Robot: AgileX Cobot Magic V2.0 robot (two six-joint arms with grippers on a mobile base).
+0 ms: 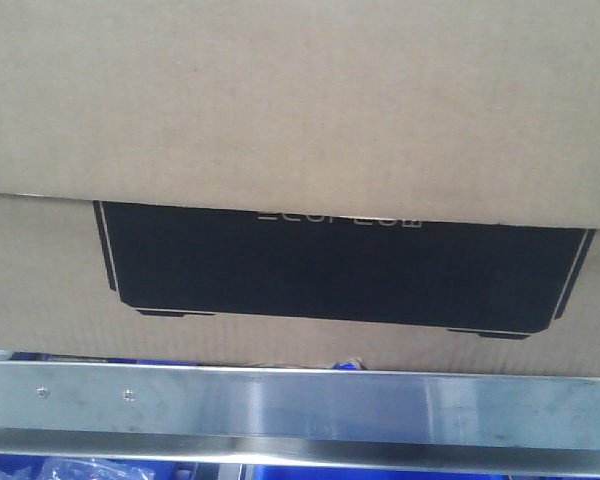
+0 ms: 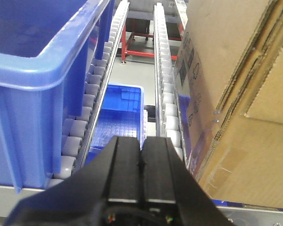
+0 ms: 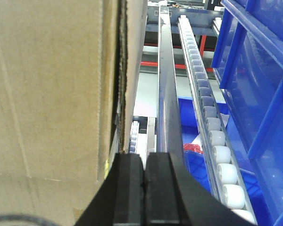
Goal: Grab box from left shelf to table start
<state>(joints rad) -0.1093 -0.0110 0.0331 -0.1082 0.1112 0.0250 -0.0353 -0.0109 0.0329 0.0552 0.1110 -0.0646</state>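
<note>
The brown cardboard box (image 1: 300, 110) with its black printed panel fills the front view and rests on the left shelf, behind the shelf's brushed metal rail (image 1: 300, 410). My left gripper (image 2: 142, 140) is shut and empty, beside the box's left side (image 2: 236, 94). My right gripper (image 3: 145, 156) is also shut with nothing in it, just right of the box's right side (image 3: 52, 89). Neither gripper visibly touches the cardboard. The table is out of view.
A tall blue bin (image 2: 33, 80) stands on the roller tracks (image 2: 165, 89) left of the left gripper. Another blue bin (image 3: 259, 94) stands right of the right gripper beside a roller track (image 3: 212, 132). Lower blue bins (image 2: 118, 113) show beneath the rollers.
</note>
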